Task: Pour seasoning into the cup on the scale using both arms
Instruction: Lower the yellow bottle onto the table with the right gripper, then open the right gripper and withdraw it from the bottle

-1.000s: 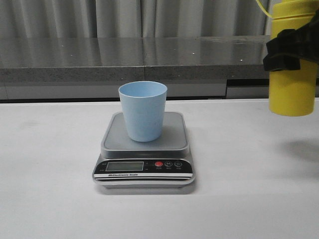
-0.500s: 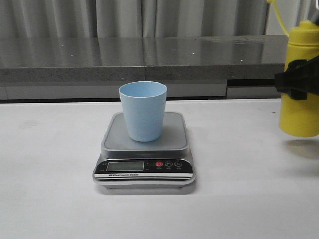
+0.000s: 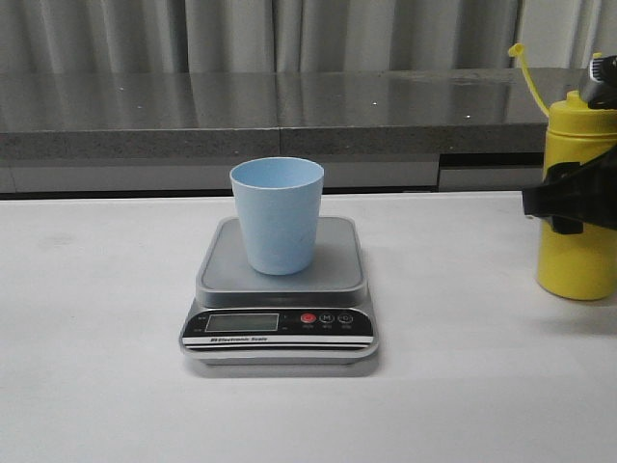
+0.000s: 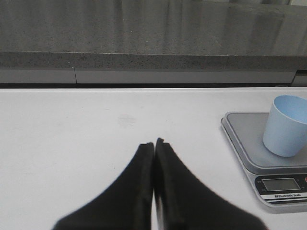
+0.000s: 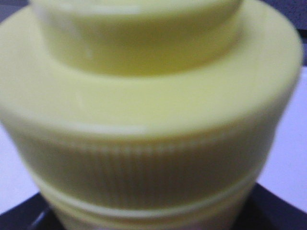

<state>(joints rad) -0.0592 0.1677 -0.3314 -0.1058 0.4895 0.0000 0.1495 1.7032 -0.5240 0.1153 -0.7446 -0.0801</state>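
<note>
The left gripper (image 4: pixel 154 148), fingers pressed together and holding nothing, hovers over bare table (image 3: pixel 96 289). At centre, the blue cup (image 3: pixel 277 214) stands upright on the scale (image 3: pixel 280 289). Far right, the right gripper (image 3: pixel 569 198) clamps the upright yellow seasoning bottle (image 3: pixel 578 193).

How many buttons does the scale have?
3, in a row on the scale's black front panel, right of the display: a red button, then two round buttons beside it.

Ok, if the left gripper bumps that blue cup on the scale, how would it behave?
The cup looks like thin plastic and empty, so probably light and easy to slide on the scale's smooth steel platform. It is tall with a narrower base, so a high nudge would likely tip it.
</note>
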